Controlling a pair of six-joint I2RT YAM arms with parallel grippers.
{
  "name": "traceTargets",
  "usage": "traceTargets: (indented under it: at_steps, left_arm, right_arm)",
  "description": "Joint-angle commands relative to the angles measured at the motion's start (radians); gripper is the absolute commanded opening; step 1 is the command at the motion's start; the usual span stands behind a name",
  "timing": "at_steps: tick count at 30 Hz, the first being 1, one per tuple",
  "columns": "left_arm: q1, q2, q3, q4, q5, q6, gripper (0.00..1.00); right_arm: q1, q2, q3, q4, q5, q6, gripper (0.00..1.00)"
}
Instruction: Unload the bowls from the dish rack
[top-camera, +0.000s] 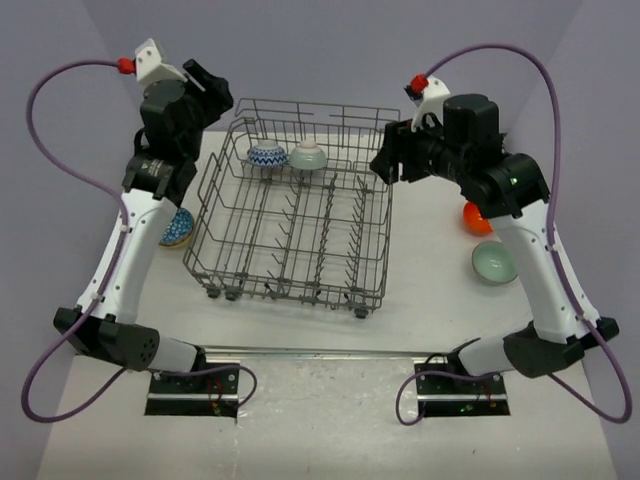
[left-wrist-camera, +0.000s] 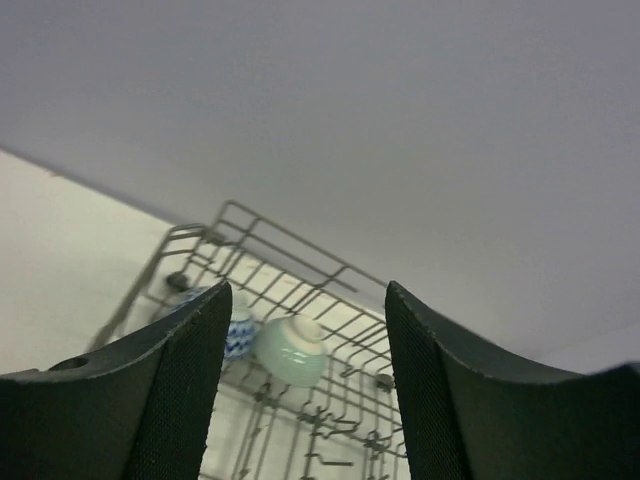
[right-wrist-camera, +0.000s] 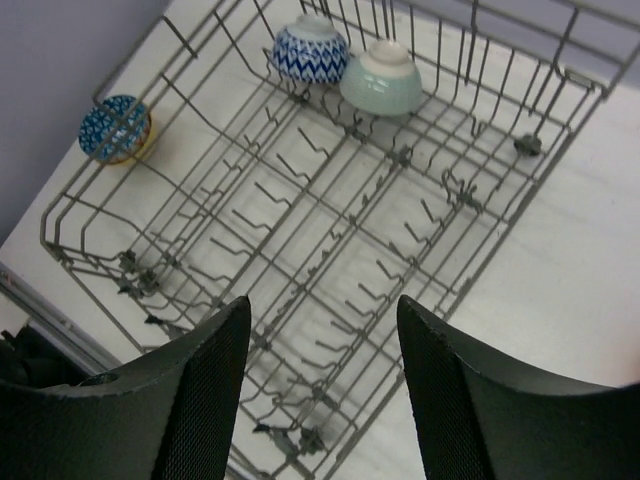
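Note:
The grey wire dish rack (top-camera: 300, 290) stands mid-table. At its far end a blue-and-white bowl (top-camera: 267, 156) and a pale mint bowl (top-camera: 308, 156) sit upside down, side by side. An orange-red bowl (top-camera: 477, 217) and a second mint bowl (top-camera: 494, 263) rest on the table to the right of the rack. My left gripper (top-camera: 215, 95) is open and empty, high over the rack's far left corner. My right gripper (top-camera: 385, 165) is open and empty above the rack's right rim. The zigzag and mint bowls are in view.
A bowl with a blue-patterned inside (top-camera: 177, 228) sits on the table left of the rack, partly under my left arm. The right wrist view shows it (right-wrist-camera: 115, 128) outside the rack's wire wall (right-wrist-camera: 60, 235). Purple walls close the back and sides.

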Motion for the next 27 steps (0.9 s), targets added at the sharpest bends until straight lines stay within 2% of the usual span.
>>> traceTargets:
  at_steps: [1, 4, 7, 11, 12, 14, 15, 16, 18, 19, 21, 22, 23, 25, 27]
  left_arm:
    - [0.111, -0.04, 0.041, -0.324, 0.077, 0.041, 0.64]
    - [0.197, -0.019, 0.073, -0.452, 0.143, 0.076, 0.59]
    - [0.269, 0.007, 0.084, -0.572, 0.18, 0.099, 0.55]
    - [0.296, -0.036, -0.041, -0.589, 0.128, 0.029, 0.0]
    - [0.307, -0.03, -0.052, -0.597, 0.128, 0.018, 0.0]
    - [0.342, -0.007, -0.052, -0.621, 0.123, 0.006, 0.0]
    - [0.347, -0.004, -0.048, -0.621, 0.126, 0.006, 0.0]
    - [0.35, -0.01, -0.046, -0.614, 0.125, 0.009, 0.0]
    - [0.352, -0.019, -0.048, -0.588, 0.123, 0.009, 0.0]
    - [0.352, -0.014, -0.031, -0.589, 0.123, 0.007, 0.0]
    - [0.352, -0.013, -0.02, -0.576, 0.117, 0.007, 0.0]
    - [0.352, -0.023, -0.031, -0.556, 0.12, 0.009, 0.0]
    - [0.356, -0.025, -0.034, -0.519, 0.107, 0.012, 0.0]
    - [0.361, -0.03, -0.055, -0.478, 0.102, 0.012, 0.02]
    - [0.367, -0.013, -0.078, -0.459, 0.105, 0.001, 0.03]
  right_arm:
    - [0.048, 0.095, 0.191, 0.016, 0.078, -0.083, 0.61]
    - [0.068, 0.178, 0.288, -0.004, 0.07, -0.08, 0.62]
    - [0.109, 0.248, 0.414, -0.105, 0.122, -0.051, 0.62]
    - [0.182, 0.304, 0.437, -0.149, 0.161, 0.005, 0.58]
    - [0.217, 0.308, 0.433, -0.146, 0.173, 0.011, 0.51]
    - [0.261, 0.348, 0.457, -0.157, 0.222, 0.005, 0.43]
    - [0.274, 0.365, 0.475, -0.162, 0.24, -0.008, 0.29]
    - [0.286, 0.382, 0.501, -0.16, 0.257, -0.026, 0.24]
    - [0.301, 0.42, 0.511, -0.131, 0.302, -0.092, 0.24]
    - [0.301, 0.428, 0.512, -0.117, 0.311, -0.113, 0.26]
    - [0.301, 0.437, 0.485, -0.041, 0.348, -0.181, 0.44]
    - [0.301, 0.434, 0.426, 0.04, 0.362, -0.228, 0.54]
    - [0.301, 0.436, 0.388, 0.092, 0.374, -0.286, 0.68]
    - [0.301, 0.459, 0.318, 0.197, 0.368, -0.371, 0.73]
    - [0.3, 0.532, 0.346, 0.222, 0.394, -0.397, 0.8]
